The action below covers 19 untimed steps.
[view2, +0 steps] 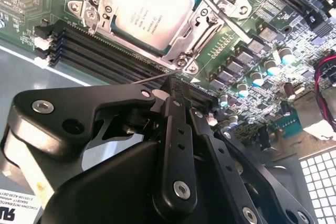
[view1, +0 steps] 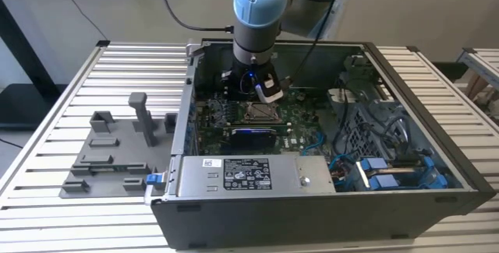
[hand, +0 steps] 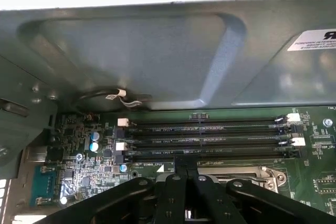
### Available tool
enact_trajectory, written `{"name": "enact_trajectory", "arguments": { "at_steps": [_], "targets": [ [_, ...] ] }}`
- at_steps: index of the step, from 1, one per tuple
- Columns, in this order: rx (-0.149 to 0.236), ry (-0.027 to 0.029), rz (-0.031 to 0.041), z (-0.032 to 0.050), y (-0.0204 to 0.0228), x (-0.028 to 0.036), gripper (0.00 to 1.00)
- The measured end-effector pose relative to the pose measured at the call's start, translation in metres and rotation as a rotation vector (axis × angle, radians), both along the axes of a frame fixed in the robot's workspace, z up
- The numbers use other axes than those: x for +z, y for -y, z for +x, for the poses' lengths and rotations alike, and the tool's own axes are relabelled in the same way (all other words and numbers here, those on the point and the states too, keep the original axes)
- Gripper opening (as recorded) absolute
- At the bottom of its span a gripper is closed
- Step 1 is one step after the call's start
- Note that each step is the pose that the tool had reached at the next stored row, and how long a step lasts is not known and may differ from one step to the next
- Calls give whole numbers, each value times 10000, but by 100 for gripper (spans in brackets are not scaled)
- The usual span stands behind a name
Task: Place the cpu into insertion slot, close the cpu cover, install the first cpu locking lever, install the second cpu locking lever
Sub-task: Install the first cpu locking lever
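Just off a corner of the cpu cover (view2: 197,30) | gripper (view2: 172,84) closed, tips together at the end of a thin locking lever (view2: 149,78) | cpu (view2: 149,14) seated under it, just beyond the tips

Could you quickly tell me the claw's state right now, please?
Claw: closed, its tip at the thin locking lever; whether it grips the lever cannot be told.
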<state>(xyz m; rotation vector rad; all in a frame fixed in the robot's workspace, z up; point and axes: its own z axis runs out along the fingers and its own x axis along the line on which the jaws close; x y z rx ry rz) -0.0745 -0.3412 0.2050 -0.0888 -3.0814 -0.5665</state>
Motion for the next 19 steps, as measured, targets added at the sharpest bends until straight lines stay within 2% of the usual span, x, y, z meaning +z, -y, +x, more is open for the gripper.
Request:
{"name": "enact_trajectory", "arguments": {
  "at_steps": [19],
  "targets": [
    [-14,0,-1,26,0,-44,11]
  ]
}}
